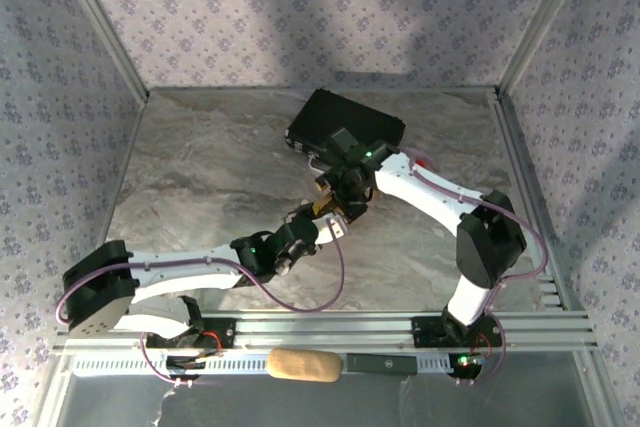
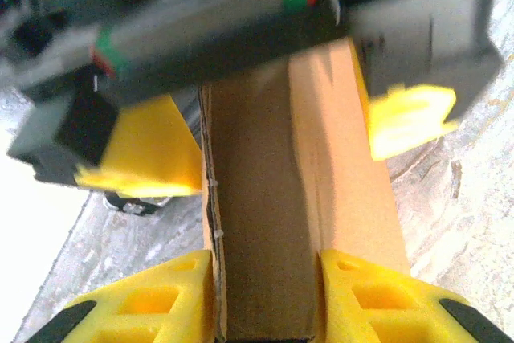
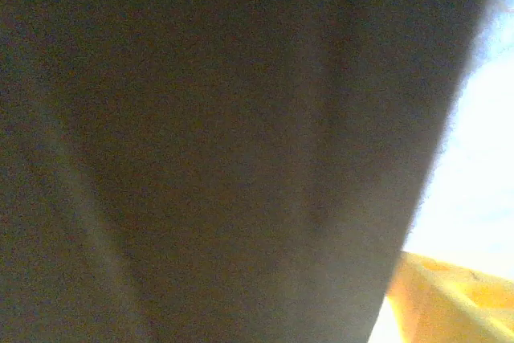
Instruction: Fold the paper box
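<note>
Here, in the left wrist view, the left gripper (image 2: 265, 287) pinches the paper box (image 2: 297, 198) at bottom centre, its jaws narrowed to the box's width. The box's long axis runs up the frame, leaning slightly right, and the right gripper (image 2: 277, 146) is open at its far end.

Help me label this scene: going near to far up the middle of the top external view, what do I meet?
First the tan oblong object → paper box → black case.
</note>
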